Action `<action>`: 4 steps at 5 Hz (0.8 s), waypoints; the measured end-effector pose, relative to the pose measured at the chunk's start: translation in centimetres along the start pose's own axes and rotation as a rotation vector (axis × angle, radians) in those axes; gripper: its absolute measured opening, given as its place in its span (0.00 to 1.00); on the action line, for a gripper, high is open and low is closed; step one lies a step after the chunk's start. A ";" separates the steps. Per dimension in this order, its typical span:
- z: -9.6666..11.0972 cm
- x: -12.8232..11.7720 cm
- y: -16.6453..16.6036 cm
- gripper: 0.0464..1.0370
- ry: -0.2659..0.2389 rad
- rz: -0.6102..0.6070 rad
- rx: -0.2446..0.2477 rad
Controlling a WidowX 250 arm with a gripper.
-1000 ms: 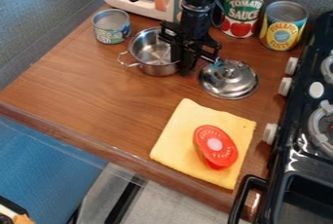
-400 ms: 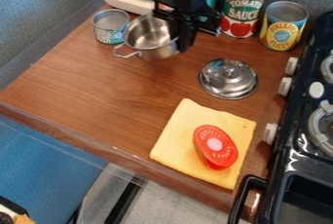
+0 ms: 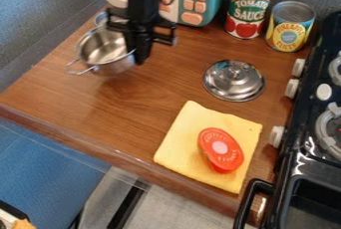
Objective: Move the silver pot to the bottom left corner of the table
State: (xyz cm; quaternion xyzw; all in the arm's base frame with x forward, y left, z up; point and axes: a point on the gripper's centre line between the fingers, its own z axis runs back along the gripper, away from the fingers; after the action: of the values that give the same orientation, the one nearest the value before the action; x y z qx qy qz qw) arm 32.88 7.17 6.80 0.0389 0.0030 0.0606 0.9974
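Silver pot [image 3: 114, 67] prob. aloft, rim pinched in gripper [image 3: 136, 56]; bare metal int., pt. hidden.

Yellow cloth [image 3: 184, 158] — red tomato [image 3: 215, 145], pale centre — teal-pink microwave [image 3: 206, 0].

Your silver pot [image 3: 116, 67]: shiny bare metal, round, open-topped, curved wall catching the light. Wire loop handle [image 3: 81, 72] juts from the side toward the lower left. Pot roughly upright with a slight tilt, mouth up, so you see into the shiny interior; far right of the rim hidden. Appears raised off the tabletop [image 3: 73, 98], over its upper left part, well apart from the bottom left corner. Tabletop brown wood grain, darker rounded front edge, soft shadow below the pot.
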 end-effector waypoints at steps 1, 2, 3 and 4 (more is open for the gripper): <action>-1.5 -2.1 3.1 0.03 0.031 0.064 0.006; -1.7 -2.3 4.2 0.03 0.027 0.088 0.012; -2.4 -2.1 4.8 0.05 0.047 0.112 0.025; -2.8 -2.1 4.8 0.11 0.064 0.115 0.028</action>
State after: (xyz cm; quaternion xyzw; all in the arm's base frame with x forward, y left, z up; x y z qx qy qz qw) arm 30.22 11.92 4.38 0.0510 0.0334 0.1192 0.9910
